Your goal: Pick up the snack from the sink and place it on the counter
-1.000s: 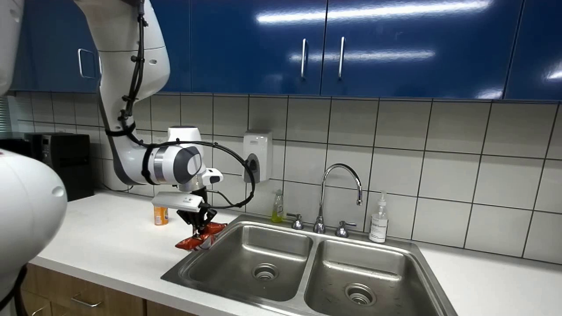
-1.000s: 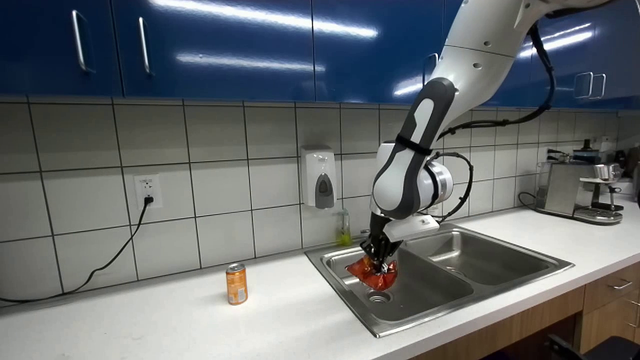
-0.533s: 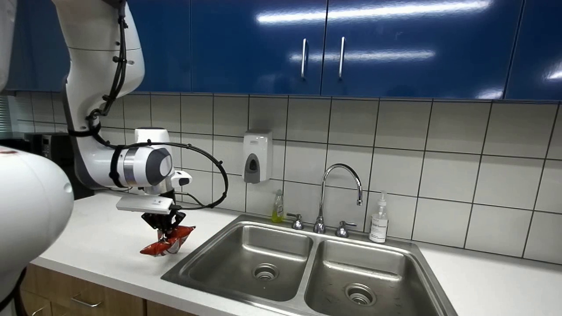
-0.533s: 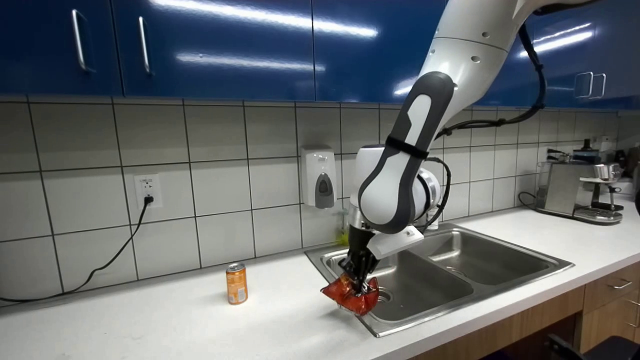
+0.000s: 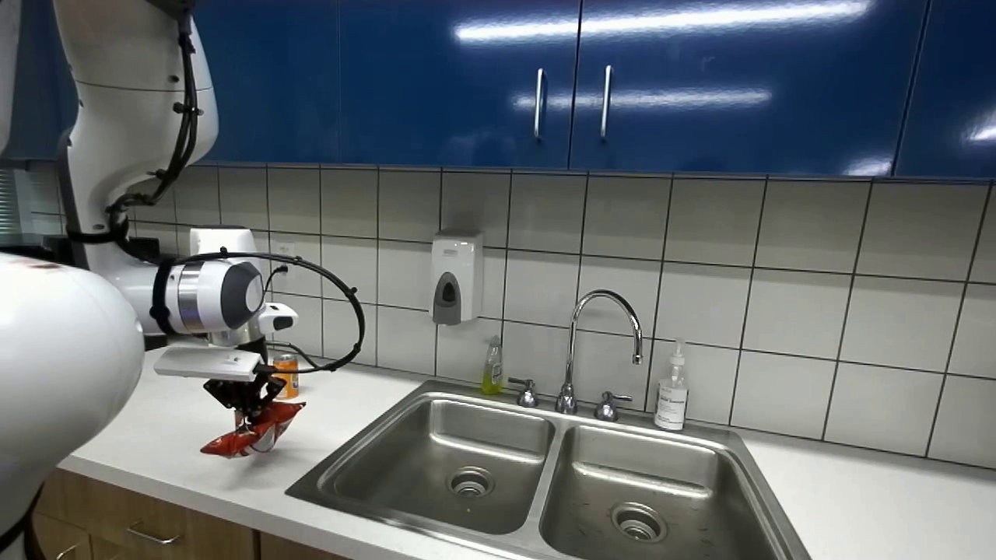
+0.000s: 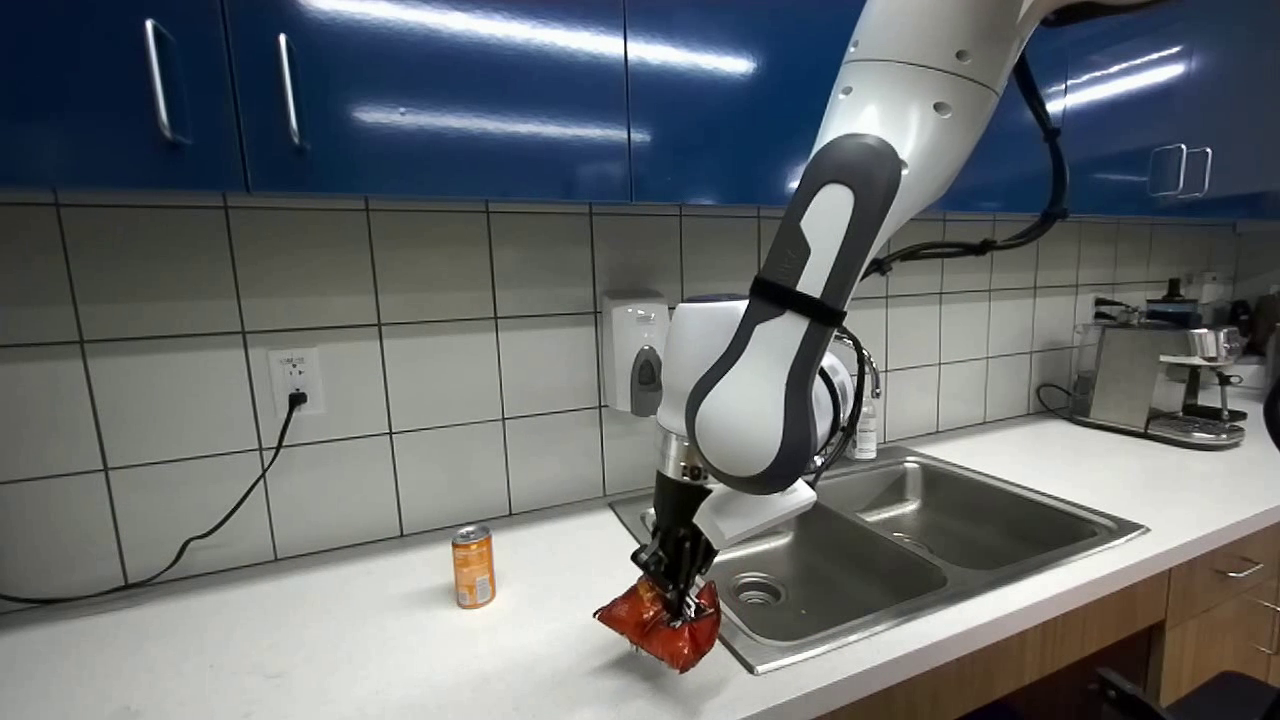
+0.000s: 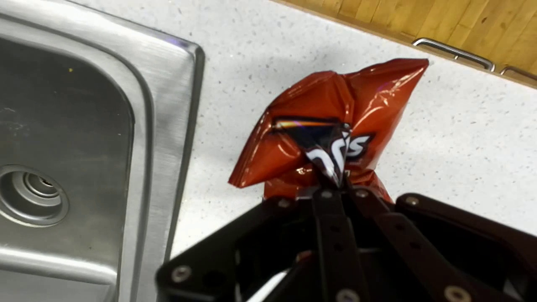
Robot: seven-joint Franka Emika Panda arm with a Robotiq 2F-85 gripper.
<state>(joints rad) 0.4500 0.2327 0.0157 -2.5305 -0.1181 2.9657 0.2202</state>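
wrist view: the gripper [image 7: 342, 189] has its jaws clenched on a pinched fold of the snack packet [image 7: 312, 107], which spreads toward twelve o'clock. the packet hangs over the counter [image 7: 235, 84], apparently not touching; the sink [image 7: 168, 130] lies near at nine o'clock. in an exterior view, i see the orange can [image 6: 473, 568] between nine and ten o'clock from it. caution: the glossy fold may slip under jolting; early release may drop the packet askew; overtravel downward may crush it; a wide sweep may topple the can.

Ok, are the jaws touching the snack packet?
Touching: the wrist view shows the jaws closed on the red packet, its folds gathered between them.
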